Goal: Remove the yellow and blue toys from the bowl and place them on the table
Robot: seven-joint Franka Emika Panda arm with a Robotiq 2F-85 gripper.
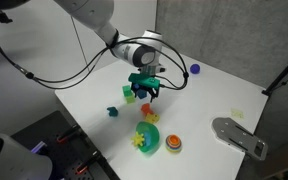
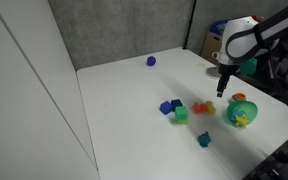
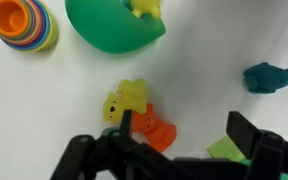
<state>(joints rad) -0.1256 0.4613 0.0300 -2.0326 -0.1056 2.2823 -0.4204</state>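
The green bowl (image 3: 109, 35) sits at the top of the wrist view with a yellow toy (image 3: 144, 8) inside it; it also shows in both exterior views (image 1: 147, 139) (image 2: 242, 111). My gripper (image 3: 184, 135) is open and empty, hovering over the white table (image 1: 214, 100) just beside the bowl. A yellow bear toy (image 3: 124, 100) lies on the table by one finger, touching an orange bear (image 3: 156, 128). A teal-blue toy (image 3: 271, 77) lies on the table further off. Another blue toy (image 2: 166, 106) lies on the table in an exterior view.
A stack of orange and coloured rings (image 3: 22, 22) stands next to the bowl. A green block (image 3: 229, 150) lies near the other finger. A dark blue-purple ball (image 1: 194, 70) lies far back. A grey metal plate (image 1: 239, 135) sits at the table's edge.
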